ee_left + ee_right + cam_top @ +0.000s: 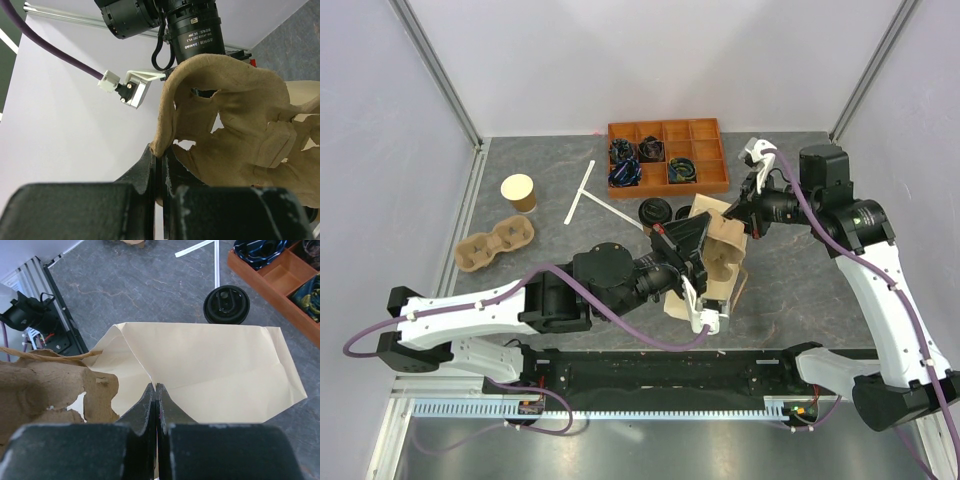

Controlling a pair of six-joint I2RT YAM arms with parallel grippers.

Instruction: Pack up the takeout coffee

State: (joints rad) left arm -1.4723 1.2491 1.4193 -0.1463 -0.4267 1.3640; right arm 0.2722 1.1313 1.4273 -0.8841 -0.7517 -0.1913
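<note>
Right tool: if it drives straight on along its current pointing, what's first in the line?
The paper bag. The right tool is shut on the bag's near edge, and the bag's cream panel fills the path ahead. Past the bag a black lid sits roughly in line, though depth is unclear.

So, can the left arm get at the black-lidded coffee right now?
Probably not yet: the left gripper is shut on the pulp carrier, so it has no free jaws. The coffee itself stands unobstructed just beyond it.
</note>
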